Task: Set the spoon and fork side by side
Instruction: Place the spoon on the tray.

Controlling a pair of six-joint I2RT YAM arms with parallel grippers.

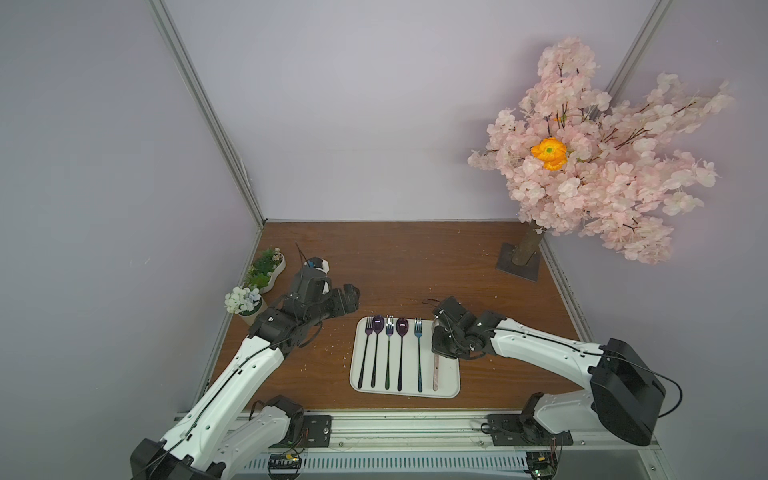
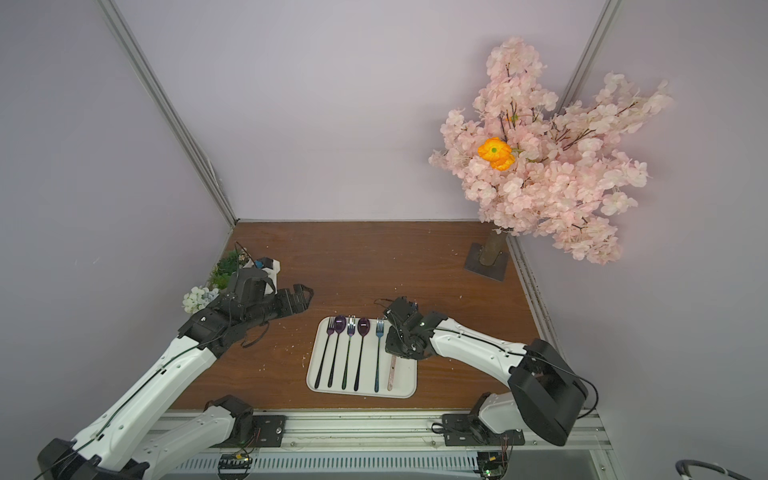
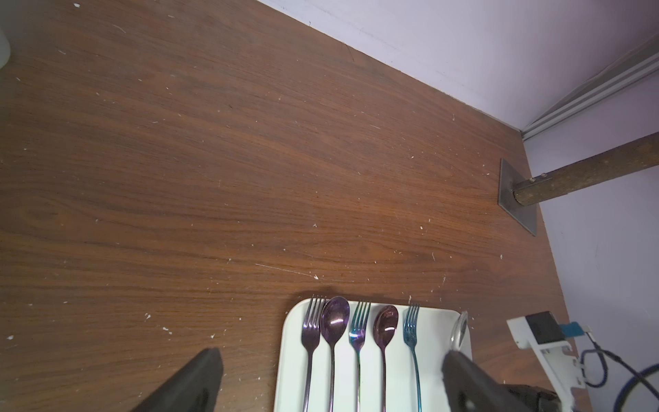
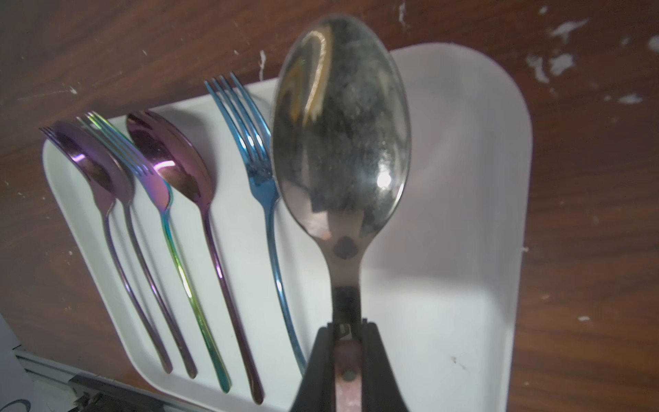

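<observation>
A white tray (image 1: 451, 376) holds several purple, rainbow and blue forks and spoons in a parallel row. The blue fork (image 1: 418, 353) (image 4: 264, 185) is the rightmost of that row. Just right of it, over the tray and parallel to it, is a silver spoon (image 4: 342, 142) with a pink handle (image 1: 435, 374). My right gripper (image 4: 347, 328) (image 1: 440, 340) is shut on that handle just behind the bowl. I cannot tell whether the spoon touches the tray. My left gripper (image 1: 351, 297) (image 3: 331, 356) hovers open and empty over the wood, left of the tray's far end.
A pink blossom tree on a metal base (image 1: 517, 262) stands at the back right corner. Two small potted plants (image 1: 266, 270) (image 1: 243, 301) sit along the left wall behind the left arm. The brown table (image 1: 395, 266) stretches beyond the tray.
</observation>
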